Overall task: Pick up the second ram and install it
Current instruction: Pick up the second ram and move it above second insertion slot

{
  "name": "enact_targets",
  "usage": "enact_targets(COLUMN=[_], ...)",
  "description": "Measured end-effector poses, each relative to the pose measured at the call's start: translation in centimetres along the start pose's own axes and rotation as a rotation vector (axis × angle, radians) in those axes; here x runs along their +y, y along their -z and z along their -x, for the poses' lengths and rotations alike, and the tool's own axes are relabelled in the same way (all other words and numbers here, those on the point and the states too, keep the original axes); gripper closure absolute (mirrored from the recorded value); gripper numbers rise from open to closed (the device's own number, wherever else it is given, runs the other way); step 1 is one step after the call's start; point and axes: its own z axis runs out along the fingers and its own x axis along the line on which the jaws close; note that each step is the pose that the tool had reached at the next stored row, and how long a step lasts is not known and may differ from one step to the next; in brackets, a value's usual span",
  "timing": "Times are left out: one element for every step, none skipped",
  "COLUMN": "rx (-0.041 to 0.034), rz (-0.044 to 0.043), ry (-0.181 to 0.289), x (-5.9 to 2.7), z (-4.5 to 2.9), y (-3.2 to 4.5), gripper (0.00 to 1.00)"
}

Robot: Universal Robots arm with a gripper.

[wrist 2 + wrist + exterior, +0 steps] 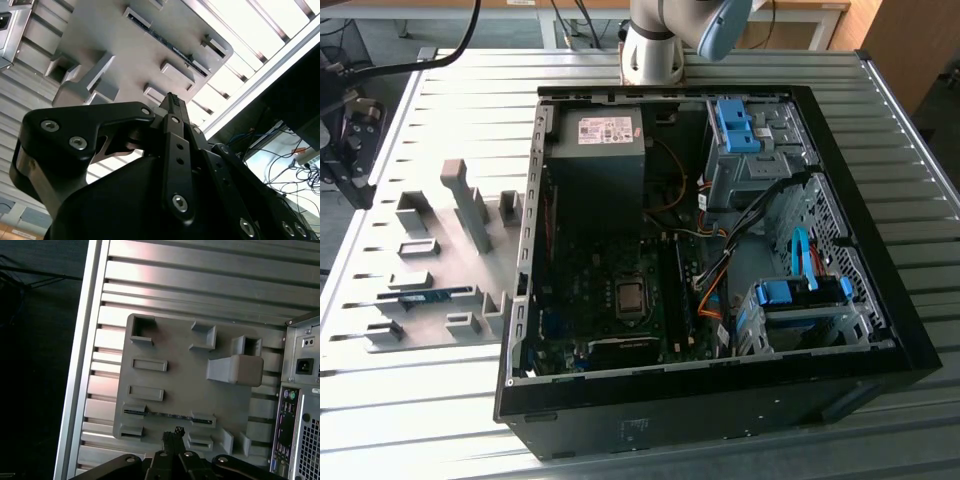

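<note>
"While the ram sits on edge in its tray slot, where's the gripper?"

"Above the tray, near the ram but clear of it. In both wrist views its jaws look closed tip to tip, with nothing held."

"What does a good pick call for?"

"My judgement is jaws spread a little past the stick's thickness and set square across it. Take it near the middle, between the holders at its ends, and lift it straight out. A slanted pinch could jam it in the slot or load the chips."

"And the surroundings?"

"The open case lies just beside the tray, on the exterior view's right. Both rest on a grooved, slatted metal table with hard glare on the slats. Loose cables trail past its edge. The arm is mounted behind the case."
</note>
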Motion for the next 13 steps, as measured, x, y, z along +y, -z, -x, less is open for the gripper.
enact_targets(rx=[0.0002,0.0003,0.0005,0.0006,0.0007,0.0008,0.0010,0.0011,0.0012,0.0013,0.0015,0.0017,0.0019], rz=[0.0000,0.0000,-0.0001,-0.0001,-0.0001,-0.0001,-0.0002,-0.0002,-0.0002,-0.0002,-0.0003,-0.0003,-0.0003], ry=[0.004,0.007,0.011,0.014,0.017,0.021,0.024,0.027,0.031,0.035,0.039,0.044,0.048], x=[0.00,0.00,0.00,0.00,0.00,0.00,0.00,0.00,0.00,0.00,0.00,0.00,0.00], z=[0.00,0.00,0.00,0.00,0.00,0.00,0.00,0.00,0.00,-0.01,0.00,-0.01,-0.01], y=[0.00,0.00,0.00,0.00,0.00,0.00,0.00,0.00,0.00,0.00,0.00,0.00,0.00], gripper=[0.89,0.89,0.89,0.89,0.89,0.89,0.89,0.89,0.89,0.89,0.89,0.89,0.89])
